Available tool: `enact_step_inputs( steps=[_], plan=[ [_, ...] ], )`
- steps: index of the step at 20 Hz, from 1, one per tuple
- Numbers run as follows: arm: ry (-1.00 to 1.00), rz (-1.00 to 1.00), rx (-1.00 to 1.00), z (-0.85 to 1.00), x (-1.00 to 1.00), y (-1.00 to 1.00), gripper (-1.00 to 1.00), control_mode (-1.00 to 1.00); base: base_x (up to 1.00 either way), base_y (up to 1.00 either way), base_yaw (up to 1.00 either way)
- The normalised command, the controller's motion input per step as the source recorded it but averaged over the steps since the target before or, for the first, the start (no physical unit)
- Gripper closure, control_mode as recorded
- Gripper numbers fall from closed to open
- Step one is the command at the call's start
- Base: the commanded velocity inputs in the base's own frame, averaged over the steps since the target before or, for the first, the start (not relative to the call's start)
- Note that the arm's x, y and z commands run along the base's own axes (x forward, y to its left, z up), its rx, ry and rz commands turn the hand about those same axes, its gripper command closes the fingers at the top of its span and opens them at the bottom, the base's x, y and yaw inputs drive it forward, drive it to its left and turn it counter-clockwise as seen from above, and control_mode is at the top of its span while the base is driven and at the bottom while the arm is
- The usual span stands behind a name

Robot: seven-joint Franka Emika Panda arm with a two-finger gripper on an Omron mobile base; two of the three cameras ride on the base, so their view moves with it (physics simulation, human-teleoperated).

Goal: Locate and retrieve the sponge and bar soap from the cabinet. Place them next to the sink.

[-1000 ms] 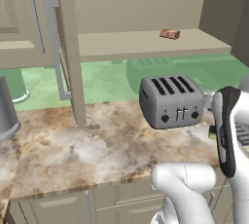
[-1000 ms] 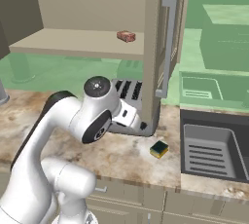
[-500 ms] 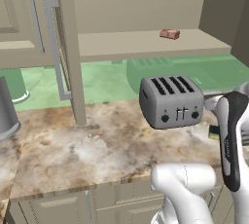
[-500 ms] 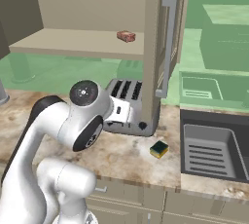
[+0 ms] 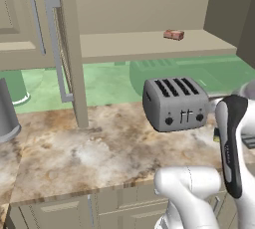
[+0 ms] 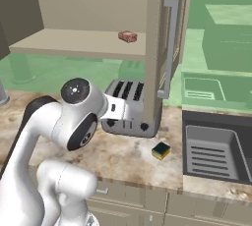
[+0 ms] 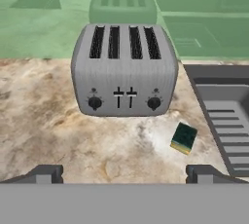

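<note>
The sponge is seen lying on the marbled bench, green side up, between the toaster and the sink, near the toaster's front right corner and apart from both. The bar soap is seen resting on the shelf of the open cabinet, above and behind the toaster. The pincer is held wide open in front of the toaster, with nothing between its fingertips; it is kept clear of the sponge.
</note>
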Motion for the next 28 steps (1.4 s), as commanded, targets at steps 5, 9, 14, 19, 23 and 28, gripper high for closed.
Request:
enact_step_inputs(
  steps=[5, 9, 14, 19, 23, 28],
  plan=[
    [-0.01, 0.13, 0.00, 0.44, 0.00, 0.10, -1.00, -1.00, 0.00, 0.00, 0.00],
    [-0.03, 0.14, 0.00, 0.46, 0.00, 0.06, -1.00, -1.00, 0.00, 0.00, 0.00],
    [-0.05, 0.13, 0.00, 0.42, 0.00, 0.03, -1.00, -1.00, 0.00, 0.00, 0.00],
    [-0.02, 0.08, -0.03, 0.41, 0.03, 0.01, -1.00, -1.00, 0.00, 0.00, 0.00],
    [-0.04, 0.04, -0.02, 0.18, 0.07, 0.22, -1.00, -1.00, 0.00, 0.00, 0.00],
    [-0.03, 0.03, -0.04, 0.14, 0.22, 0.32, -1.00, -1.00, 0.00, 0.00, 0.00]
  ],
)
